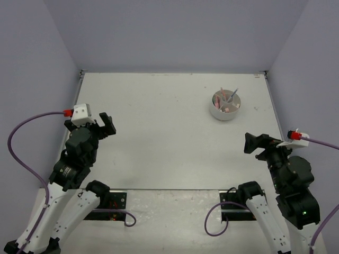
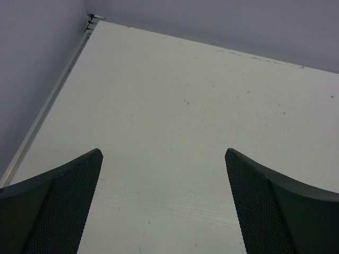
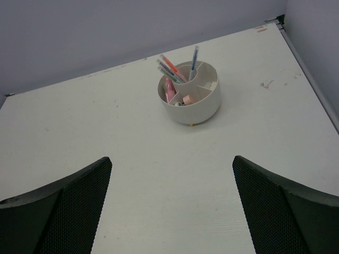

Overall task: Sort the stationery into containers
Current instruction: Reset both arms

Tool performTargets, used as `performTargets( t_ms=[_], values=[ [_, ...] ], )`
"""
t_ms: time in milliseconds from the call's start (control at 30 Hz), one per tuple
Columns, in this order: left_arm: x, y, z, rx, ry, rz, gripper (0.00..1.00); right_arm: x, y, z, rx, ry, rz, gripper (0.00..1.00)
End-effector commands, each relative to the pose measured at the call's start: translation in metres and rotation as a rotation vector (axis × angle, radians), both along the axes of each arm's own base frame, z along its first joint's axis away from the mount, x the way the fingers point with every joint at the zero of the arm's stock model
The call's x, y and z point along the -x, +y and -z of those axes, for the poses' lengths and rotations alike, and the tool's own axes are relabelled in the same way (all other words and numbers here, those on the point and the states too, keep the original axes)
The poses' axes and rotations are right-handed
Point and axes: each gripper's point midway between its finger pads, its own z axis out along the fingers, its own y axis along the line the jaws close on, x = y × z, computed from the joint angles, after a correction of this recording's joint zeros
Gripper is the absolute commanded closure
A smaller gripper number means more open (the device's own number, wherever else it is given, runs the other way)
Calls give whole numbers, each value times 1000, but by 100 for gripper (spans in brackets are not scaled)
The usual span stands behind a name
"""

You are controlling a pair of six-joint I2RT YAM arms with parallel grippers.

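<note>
The white round tub (image 1: 225, 105) stands at the back right of the table, also in the right wrist view (image 3: 190, 93). Several pens (image 3: 170, 69) lean in its centre cup, one bluish pen (image 3: 194, 60) upright. A pink eraser block (image 3: 169, 90) and a paler block (image 3: 187, 99) lie in its wedge compartments. My left gripper (image 1: 104, 126) is open and empty over the left side of the table (image 2: 164, 159). My right gripper (image 1: 253, 144) is open and empty, in front of the tub and apart from it (image 3: 172, 166).
Grey walls enclose the table on the left, back and right. A metal strip (image 2: 53, 95) runs along the left edge. The arm bases and purple cables (image 1: 217, 222) sit at the near edge.
</note>
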Motion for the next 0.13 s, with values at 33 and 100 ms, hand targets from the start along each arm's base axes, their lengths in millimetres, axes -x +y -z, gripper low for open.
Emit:
performTargets(
  t_ms=[33, 100],
  values=[
    [-3, 1, -5, -29, -28, 6, 0, -8, 2, -6, 13, -9, -5, 1],
    [-2, 4, -6, -38, -28, -5, 0, -8, 2, -7, 15, -13, -9, 1]
  ],
)
